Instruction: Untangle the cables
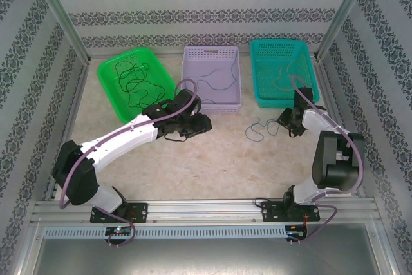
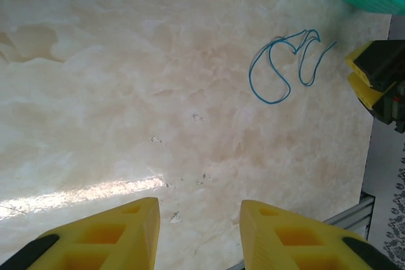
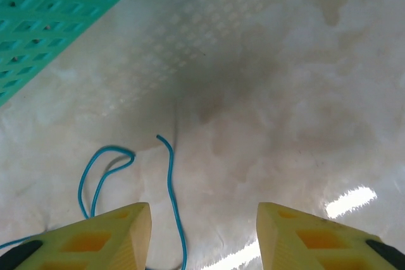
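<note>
Marble table [image 1: 212, 159], blue cable [image 1: 261, 129] beside teal basket [image 1: 270, 100].

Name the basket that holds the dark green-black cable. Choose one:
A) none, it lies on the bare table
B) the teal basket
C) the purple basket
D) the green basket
D: the top view shows the dark cable lying in loose loops inside the green basket, at the far left of the table.
</note>
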You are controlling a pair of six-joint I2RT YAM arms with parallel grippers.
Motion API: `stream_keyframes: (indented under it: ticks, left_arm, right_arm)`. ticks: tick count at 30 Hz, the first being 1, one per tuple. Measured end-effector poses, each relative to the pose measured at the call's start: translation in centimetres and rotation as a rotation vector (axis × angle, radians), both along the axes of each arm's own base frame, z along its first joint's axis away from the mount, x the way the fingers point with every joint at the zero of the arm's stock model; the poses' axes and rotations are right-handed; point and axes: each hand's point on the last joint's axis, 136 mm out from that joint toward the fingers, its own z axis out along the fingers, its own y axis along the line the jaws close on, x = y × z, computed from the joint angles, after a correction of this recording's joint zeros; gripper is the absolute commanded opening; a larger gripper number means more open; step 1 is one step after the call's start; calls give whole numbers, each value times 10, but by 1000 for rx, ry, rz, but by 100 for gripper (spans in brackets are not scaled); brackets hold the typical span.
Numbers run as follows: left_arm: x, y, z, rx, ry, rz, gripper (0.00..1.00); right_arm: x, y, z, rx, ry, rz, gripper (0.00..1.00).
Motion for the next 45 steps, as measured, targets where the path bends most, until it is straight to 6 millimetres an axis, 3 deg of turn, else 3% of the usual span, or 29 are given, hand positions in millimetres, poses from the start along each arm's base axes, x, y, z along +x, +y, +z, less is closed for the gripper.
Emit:
stream_keyframes:
  ticks: [12, 21, 28, 33, 36, 42, 45]
  left_arm:
    - [1, 3, 10, -11, -28, 8, 38]
    - [1, 3, 12, -14, -32, 8, 38]
    - [1, 2, 14, -17, -36, 8, 37]
    - [4, 0, 21, -27, -54, 3, 40]
    - [4, -1, 21, -30, -53, 1, 45]
    - [10, -14, 21, -66, -48, -8, 60]
    - [21, -38, 16, -72, -43, -36, 61]
  right_arm:
    - [31, 9, -14, -37, 48, 66, 34]
    - [24, 1, -28, -65, 160, 20, 23]
    - [26, -1, -29, -72, 190, 11, 0]
    - [24, 3, -25, -82, 174, 19, 0]
    - [10, 11, -4, -102, 126, 38, 0]
    - [4, 33, 98, -140, -172, 91, 0]
    - [-5, 44, 115, -135, -216, 125, 0]
